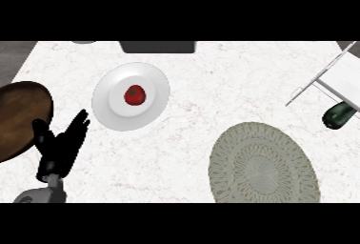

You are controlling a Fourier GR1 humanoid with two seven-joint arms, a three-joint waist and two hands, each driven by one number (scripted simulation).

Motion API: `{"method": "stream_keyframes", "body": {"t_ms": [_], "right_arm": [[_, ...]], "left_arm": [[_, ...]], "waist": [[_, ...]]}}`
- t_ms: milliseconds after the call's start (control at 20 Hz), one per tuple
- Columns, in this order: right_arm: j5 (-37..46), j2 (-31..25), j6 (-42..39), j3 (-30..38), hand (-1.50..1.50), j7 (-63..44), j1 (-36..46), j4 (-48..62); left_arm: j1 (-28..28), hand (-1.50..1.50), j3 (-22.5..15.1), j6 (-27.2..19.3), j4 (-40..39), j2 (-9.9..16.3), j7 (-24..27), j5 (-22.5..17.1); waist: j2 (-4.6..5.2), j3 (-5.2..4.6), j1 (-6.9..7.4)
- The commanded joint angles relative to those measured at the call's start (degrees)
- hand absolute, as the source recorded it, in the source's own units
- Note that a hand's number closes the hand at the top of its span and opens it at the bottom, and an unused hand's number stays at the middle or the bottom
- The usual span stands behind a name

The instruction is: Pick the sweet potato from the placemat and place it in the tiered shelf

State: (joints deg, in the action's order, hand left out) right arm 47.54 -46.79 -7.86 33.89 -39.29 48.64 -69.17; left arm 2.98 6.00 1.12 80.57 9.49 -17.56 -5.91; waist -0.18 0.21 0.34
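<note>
Counter: pale marbled top [211, 86] filling the frame. Lower right, a round woven placemat [262, 164], nothing lying on it; no sweet potato can be identified anywhere in view. Upper right, the white tiered shelf [337, 76] enters from the frame edge, with a dark, rounded, glossy object [340, 116] at its lower end (identity cannot be told; it does not read as a sweet potato). Centre left, a white plate [119, 119] carrying a small red fruit [134, 95]; far left, a brown wooden dish [17, 119]. Left hand [63, 143] rests at lower left, fingers straight and raised, holding nothing. Right hand does not show. Assessment: a sweet potato should handle as stiff, fairly heavy, rough-skinned and not fragile, but inclined to roll; best taken across its thick middle, fingers opposing thumb.
</note>
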Motion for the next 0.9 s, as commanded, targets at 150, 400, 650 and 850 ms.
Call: {"method": "stream_keyframes", "body": {"t_ms": [150, 400, 650, 850], "right_arm": [[-5.6, 2.69, 8.76, 5.78, -1.5, 0.42, 1.66, -0.54], [-9.86, 1.19, 12.64, 9.91, -1.5, 0.11, 5.03, 0.03], [-9.55, -2.16, 16.95, 13.02, -1.5, -0.64, 2.09, -2.29], [-6.3, -6.05, 17.07, 13.64, -1.5, -5.15, -1.05, -6.75]], "left_arm": [[0.49, 0.0, 0.37, -0.36, -0.73, 0.24, -3.02, -0.08], [-1.75, 0.0, 0.9, 1.28, -1.22, 0.52, 0.44, -0.46], [1.54, 0.0, 0.06, -1.28, 0.22, -0.35, -4.81, 0.39], [-0.38, 0.0, 1.35, 0.74, -2.29, 0.36, -1.16, -0.42]], "waist": [[0.15, -0.19, -0.22], [0.21, -0.2, 0.16], [0.18, -0.18, -0.4], [0.06, -0.23, -0.97]]}}
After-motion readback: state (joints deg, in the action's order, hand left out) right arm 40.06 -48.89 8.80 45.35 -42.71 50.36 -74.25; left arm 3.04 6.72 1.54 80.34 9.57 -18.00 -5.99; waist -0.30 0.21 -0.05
